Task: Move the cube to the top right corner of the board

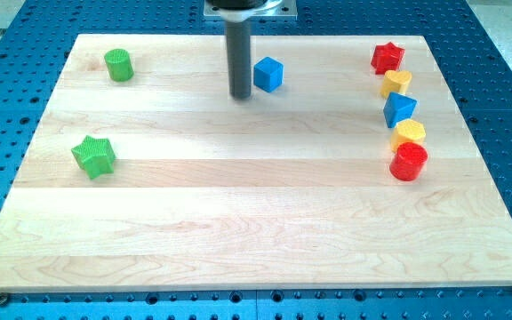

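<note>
The blue cube [268,74] sits on the wooden board [256,222] near the view's top, a little right of centre. My tip [241,94] stands just to the left of the cube, slightly below its level, with a small gap between them. The rod rises straight to the view's top edge.
A column of blocks runs down the right side: a red star [387,58], a yellow block [396,83], a blue block [399,109], a yellow block [408,133] and a red cylinder [408,162]. A green cylinder [118,64] and a green star [94,156] are at the left.
</note>
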